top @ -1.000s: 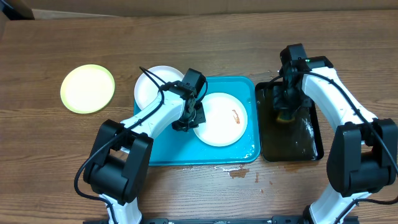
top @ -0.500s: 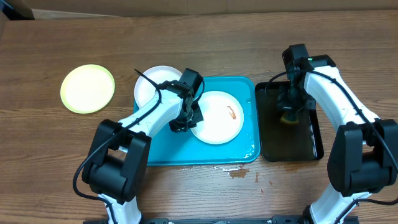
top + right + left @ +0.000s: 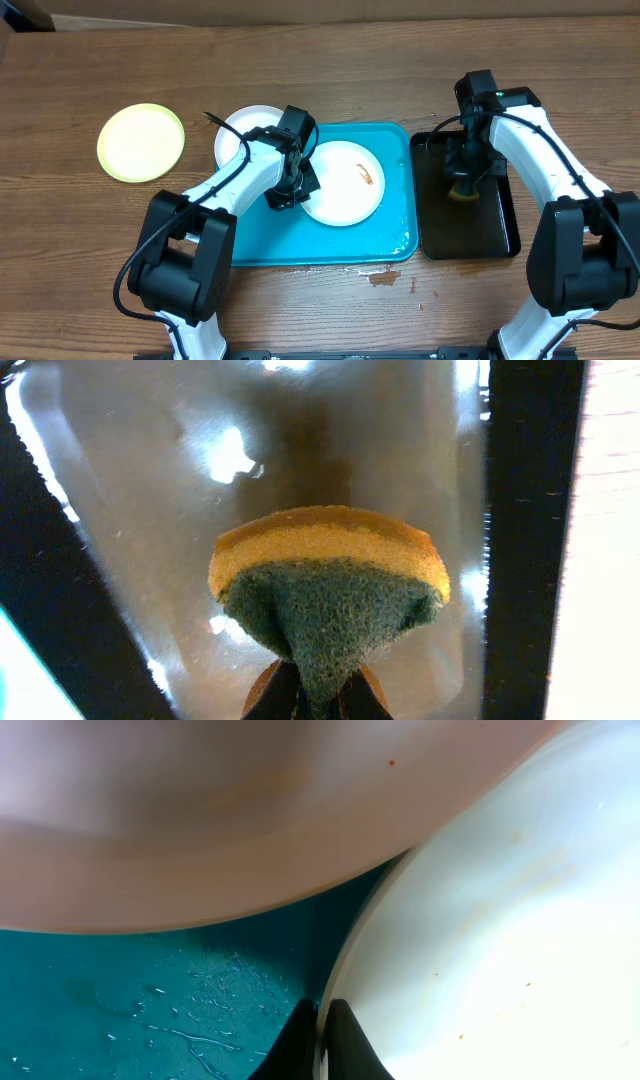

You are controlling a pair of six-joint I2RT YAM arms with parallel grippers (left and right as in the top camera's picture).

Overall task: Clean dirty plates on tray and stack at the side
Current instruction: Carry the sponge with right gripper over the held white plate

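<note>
A white dirty plate (image 3: pixel 345 190) with a brown-orange smear lies over the turquoise tray (image 3: pixel 390 245). My left gripper (image 3: pixel 293 192) is shut on its left rim. The left wrist view shows both fingertips (image 3: pixel 343 1040) pinching that plate (image 3: pixel 500 940) edge above the wet tray (image 3: pixel 150 990). A second white plate (image 3: pixel 240 140) rests at the tray's far-left corner, and its pale edge (image 3: pixel 250 810) fills the top of the left wrist view. A lime-green plate (image 3: pixel 141 142) sits on the table at the left. My right gripper (image 3: pixel 462 178) is shut on a yellow-green sponge (image 3: pixel 330 585) over the black tray (image 3: pixel 500 235).
The narrow black tray (image 3: pixel 520 510) stands right of the turquoise one and holds a film of water. A small brown spill (image 3: pixel 385 277) marks the wooden table (image 3: pixel 320 70) in front of the turquoise tray. Cardboard runs along the table's far edge.
My left gripper has pulled the smeared plate left and toward the far side of the tray, close to the second white plate. The right gripper with the sponge has hardly moved.
</note>
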